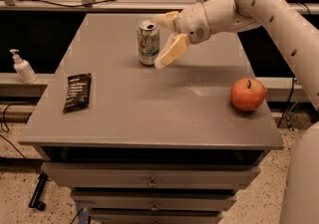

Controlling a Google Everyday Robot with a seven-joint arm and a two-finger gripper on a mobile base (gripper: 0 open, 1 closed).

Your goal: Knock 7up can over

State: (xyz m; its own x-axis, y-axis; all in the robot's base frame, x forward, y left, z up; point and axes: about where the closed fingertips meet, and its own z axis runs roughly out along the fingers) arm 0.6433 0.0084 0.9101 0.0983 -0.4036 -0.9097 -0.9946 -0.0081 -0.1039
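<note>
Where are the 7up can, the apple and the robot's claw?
7up can (pixel 148 44): camera view, middle of its body.
apple (pixel 247 94): camera view, its red front.
claw (pixel 162 40): camera view, between its open fingers, right beside the can.

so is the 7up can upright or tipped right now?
Upright: the 7up can stands on its base, silver top facing up. The gripper is right beside it, fingers open.
</note>
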